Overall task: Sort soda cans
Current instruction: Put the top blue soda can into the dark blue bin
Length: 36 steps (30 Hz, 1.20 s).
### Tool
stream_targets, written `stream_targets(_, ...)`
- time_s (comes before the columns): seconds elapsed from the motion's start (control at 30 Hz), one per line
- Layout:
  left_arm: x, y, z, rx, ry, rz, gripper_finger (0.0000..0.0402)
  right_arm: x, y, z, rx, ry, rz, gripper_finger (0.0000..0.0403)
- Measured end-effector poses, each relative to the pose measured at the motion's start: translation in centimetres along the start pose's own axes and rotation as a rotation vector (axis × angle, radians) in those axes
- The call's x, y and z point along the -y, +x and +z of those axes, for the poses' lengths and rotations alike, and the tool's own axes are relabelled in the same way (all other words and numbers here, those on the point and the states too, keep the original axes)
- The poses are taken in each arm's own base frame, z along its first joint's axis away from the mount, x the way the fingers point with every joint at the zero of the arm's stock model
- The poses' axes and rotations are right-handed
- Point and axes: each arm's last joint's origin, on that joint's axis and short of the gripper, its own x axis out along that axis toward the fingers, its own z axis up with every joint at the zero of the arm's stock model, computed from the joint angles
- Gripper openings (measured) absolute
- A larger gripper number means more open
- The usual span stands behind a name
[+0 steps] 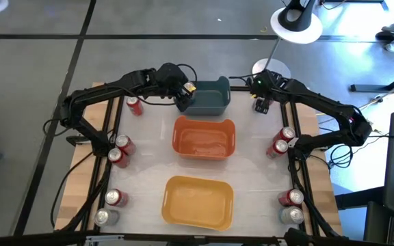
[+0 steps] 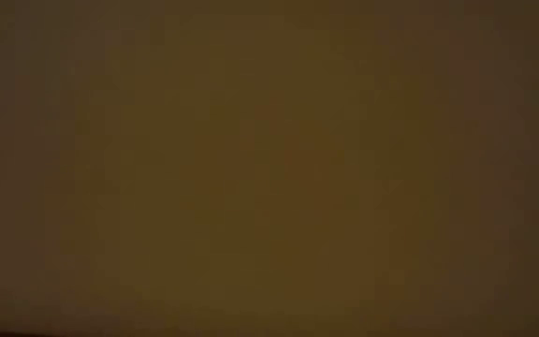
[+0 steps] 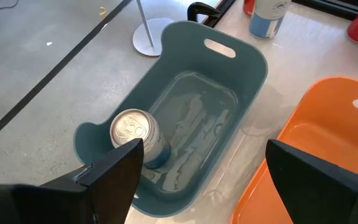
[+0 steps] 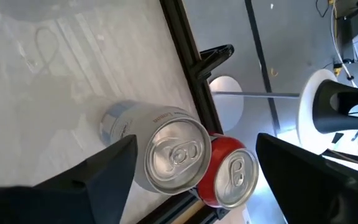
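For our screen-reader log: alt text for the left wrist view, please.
A silver-topped soda can stands inside a blue-grey bin, seen past the left gripper with its jaws open above it. An orange bin sits alongside.

Between the left gripper's (image 3: 201, 180) matt dark fingers, a silver can (image 3: 137, 137) with a shiny brushed-metal top stands in a glossy, smooth teal plastic bin (image 3: 241, 65). Beside it, the orange bin (image 3: 328, 118) looks equally glossy plastic.

A teal bin (image 1: 209, 97), orange bin (image 1: 204, 137) and yellow bin (image 1: 198, 201) line the table's (image 1: 149, 160) middle.
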Motion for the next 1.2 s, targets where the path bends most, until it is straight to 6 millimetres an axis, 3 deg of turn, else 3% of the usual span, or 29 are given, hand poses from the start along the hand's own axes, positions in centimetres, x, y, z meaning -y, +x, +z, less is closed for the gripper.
stream_targets(0.43, 0.0, 0.0, 0.0, -0.002, 0.022, 0.000, 0.0327, 0.5, 0.9, -0.8, -0.047, -0.007, 0.080, 0.0329)
stream_targets(0.8, 0.0, 0.0, 0.0, -0.003, 0.038, 0.000, 0.0327, 0.8, 2.6, -0.8, -0.065, 0.023, 0.144, 0.0397)
stream_targets(1.2, 0.0, 0.0, -0.1, -0.008, 0.047, 0.000, 0.0327, -0.1, 5.1, -0.4, -0.154, -0.009, 0.207, 0.0386)
